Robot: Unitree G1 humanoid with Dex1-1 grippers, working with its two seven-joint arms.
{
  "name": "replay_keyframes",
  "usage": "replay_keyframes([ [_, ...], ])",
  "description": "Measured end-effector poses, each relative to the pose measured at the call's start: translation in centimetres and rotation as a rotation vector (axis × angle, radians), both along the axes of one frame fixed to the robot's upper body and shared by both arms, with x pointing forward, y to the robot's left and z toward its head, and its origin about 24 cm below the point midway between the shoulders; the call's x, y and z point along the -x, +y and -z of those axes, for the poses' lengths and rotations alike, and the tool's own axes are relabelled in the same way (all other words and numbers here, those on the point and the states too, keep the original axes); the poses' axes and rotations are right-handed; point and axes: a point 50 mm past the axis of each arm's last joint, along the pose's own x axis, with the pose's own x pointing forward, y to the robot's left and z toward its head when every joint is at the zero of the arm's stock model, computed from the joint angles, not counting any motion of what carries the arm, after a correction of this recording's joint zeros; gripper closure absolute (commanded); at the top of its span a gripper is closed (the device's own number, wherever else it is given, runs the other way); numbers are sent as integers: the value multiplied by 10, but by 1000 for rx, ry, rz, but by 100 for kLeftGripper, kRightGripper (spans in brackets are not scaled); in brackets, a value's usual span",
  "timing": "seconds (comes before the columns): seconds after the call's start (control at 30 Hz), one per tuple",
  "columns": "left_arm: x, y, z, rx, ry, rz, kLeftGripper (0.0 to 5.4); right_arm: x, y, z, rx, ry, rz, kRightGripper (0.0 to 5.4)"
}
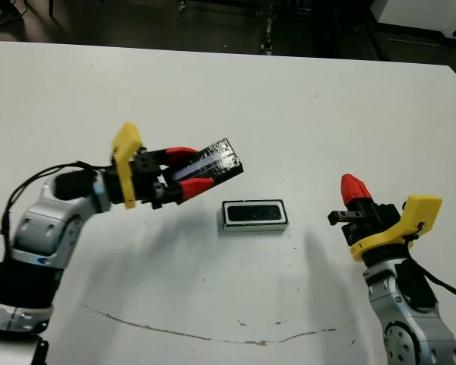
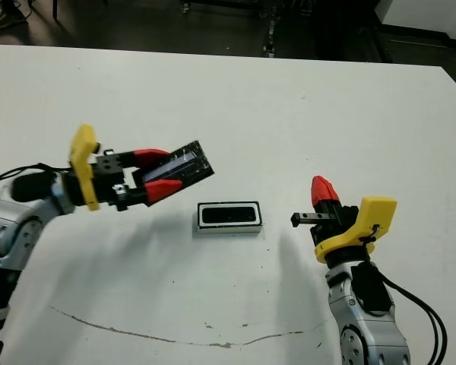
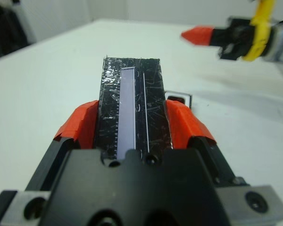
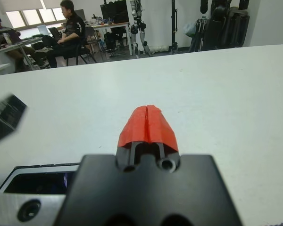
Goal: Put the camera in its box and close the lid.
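The box (image 1: pixel 255 227), a small white-sided tray, sits at the table's middle. The glossy black camera (image 1: pixel 254 214) lies inside it. My left gripper (image 1: pixel 191 169) is shut on the lid (image 1: pixel 213 163), a flat black rectangle with a pale strip. The lid is held above the table, up and to the left of the box, tilted. In the left wrist view the lid (image 3: pixel 132 108) runs between the red fingers (image 3: pixel 184 120). My right gripper (image 1: pixel 353 187) hovers right of the box, shut and holding nothing. Its wrist view shows the closed red tips (image 4: pixel 147 123) and a corner of the box (image 4: pixel 19 172).
A thin brown scratch (image 1: pixel 182 333) crosses the table near the front edge. Beyond the far edge lies a dark floor with stand legs (image 1: pixel 267 30). The right wrist view shows seated people (image 4: pixel 68 28) at desks far behind the table.
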Motion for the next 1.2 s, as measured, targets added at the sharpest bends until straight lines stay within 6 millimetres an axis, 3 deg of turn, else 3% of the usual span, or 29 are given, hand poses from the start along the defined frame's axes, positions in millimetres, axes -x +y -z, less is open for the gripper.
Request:
replay_keyframes([
  [0.23,2,-9,19,-49,107,-24,222,0,0,0,2,-1,0,540],
  [1.2,-14,-22,27,-19,138,221,223,0,1,0,-1,1,1,540],
])
